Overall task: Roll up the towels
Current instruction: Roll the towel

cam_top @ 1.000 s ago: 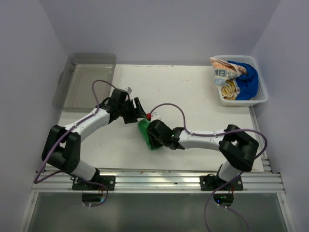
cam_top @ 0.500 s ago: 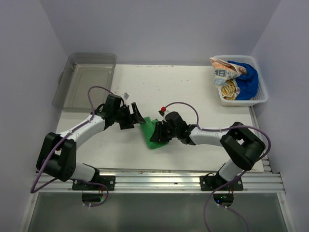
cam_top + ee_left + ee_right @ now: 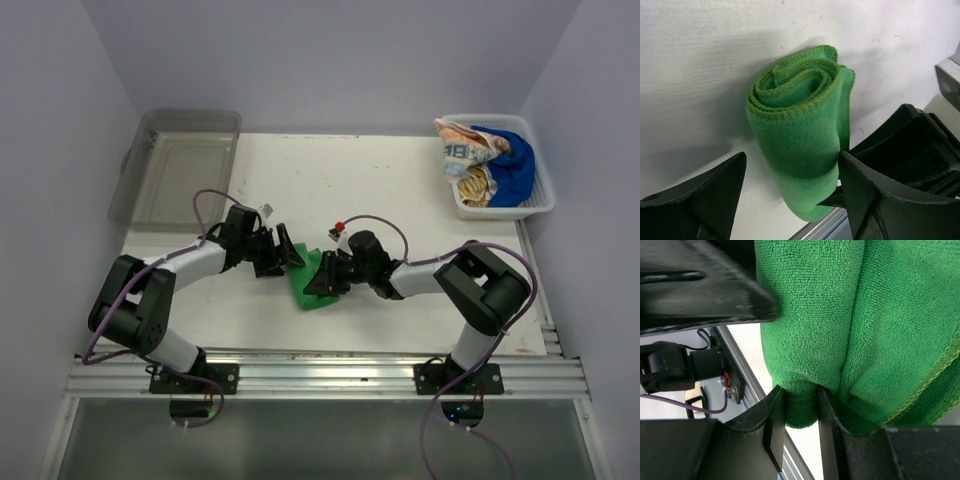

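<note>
A robotics lab test cell: bare lavender walls (image 3: pixel 330 60) enclose a white table (image 3: pixel 380 190), two cabled robot arms (image 3: pixel 190 262) (image 3: pixel 432 274) bolted to an aluminium rail (image 3: pixel 320 368) at its near edge.

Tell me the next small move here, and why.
Probably close the left hand gently on the green towel: it sits open astride the finished-looking roll, while the right hand pinches just one fold at its end, so releasing now could let it unroll.

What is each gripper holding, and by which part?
The right gripper pinches the green towel by a fold at its end. The left gripper, jaws open around the roll, holds nothing.
</note>
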